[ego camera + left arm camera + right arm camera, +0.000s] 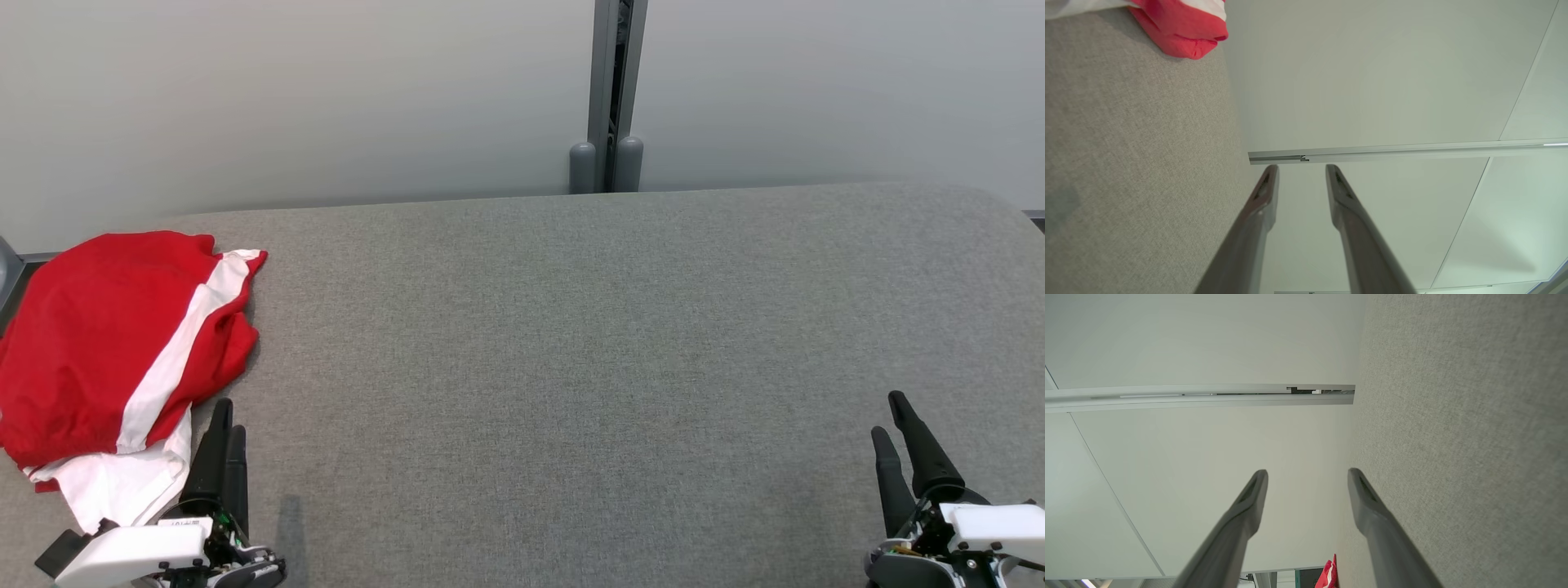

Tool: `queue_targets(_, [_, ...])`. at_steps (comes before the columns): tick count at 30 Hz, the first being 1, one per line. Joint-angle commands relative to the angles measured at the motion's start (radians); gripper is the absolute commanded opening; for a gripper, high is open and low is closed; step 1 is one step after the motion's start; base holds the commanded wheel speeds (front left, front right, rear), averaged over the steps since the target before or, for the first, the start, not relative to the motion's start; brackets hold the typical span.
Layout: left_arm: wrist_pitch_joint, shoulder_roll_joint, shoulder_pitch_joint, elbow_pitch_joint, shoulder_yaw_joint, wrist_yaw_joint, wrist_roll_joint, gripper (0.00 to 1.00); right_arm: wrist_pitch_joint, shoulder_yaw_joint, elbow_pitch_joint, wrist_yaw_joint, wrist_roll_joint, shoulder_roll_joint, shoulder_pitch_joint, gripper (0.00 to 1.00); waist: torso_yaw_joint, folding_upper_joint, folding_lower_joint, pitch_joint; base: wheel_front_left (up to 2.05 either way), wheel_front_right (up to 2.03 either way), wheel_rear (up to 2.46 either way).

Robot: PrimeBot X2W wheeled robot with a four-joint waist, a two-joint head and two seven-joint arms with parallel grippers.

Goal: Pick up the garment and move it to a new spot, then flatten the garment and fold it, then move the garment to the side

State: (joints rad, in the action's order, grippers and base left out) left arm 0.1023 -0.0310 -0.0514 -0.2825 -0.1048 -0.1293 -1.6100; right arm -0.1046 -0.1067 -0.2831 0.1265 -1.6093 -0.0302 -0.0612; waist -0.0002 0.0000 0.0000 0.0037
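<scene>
The garment [114,359] is red with a white stripe and a white lower part, lying in a folded heap at the left edge of the grey table [571,351]. Just to its right, at the table's front left, my left gripper [229,416] stands open and empty, apart from the cloth. In the left wrist view a red corner of the garment [1184,28] shows at the top left, beyond the left gripper [1300,169]. At the front right my right gripper [890,412] stands open and empty over bare table. A red sliver of the garment [1329,573] peeks in at the bottom of the right wrist view.
A pale wall [326,98] rises behind the table, with a grey metal post [608,98] at its middle. The table's far right corner [1004,204] is rounded.
</scene>
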Motion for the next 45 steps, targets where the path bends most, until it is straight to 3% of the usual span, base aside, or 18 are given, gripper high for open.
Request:
queue_targets(1, [-0.004, -0.008, -0.026, 0.022, 0.003, 0.0, 0.006, 1.0, 0.005, 0.004, 0.019, 0.003, 0.008, -0.007, -0.021, 1.0, 0.0, 0.0, 0.0, 0.0, 0.0, 0.0, 0.0])
queue_targets(14, [-0.072, -0.011, -0.018, 0.063, -0.001, 0.003, 0.196, 1.0, 0.074, 0.042, 0.055, 0.003, 0.181, -0.023, -0.011, 1.0, -0.003, 0.0, 0.0, 0.005, 0.0, 0.0, 0.0])
queue_targets(35, [-0.155, -0.019, 0.01, 0.111, 0.056, 0.06, 0.696, 1.0, 0.158, 0.082, 0.082, 0.004, 0.556, -0.024, 0.001, 1.0, -0.007, 0.0, 0.0, 0.009, 0.0, 0.0, 0.0])
queue_targets(45, [-0.186, -0.029, 0.017, 0.108, 0.077, 0.087, 0.847, 1.0, 0.189, 0.098, 0.076, 0.005, 0.687, -0.023, 0.007, 1.0, -0.009, 0.0, 0.0, 0.009, 0.0, 0.0, 0.0])
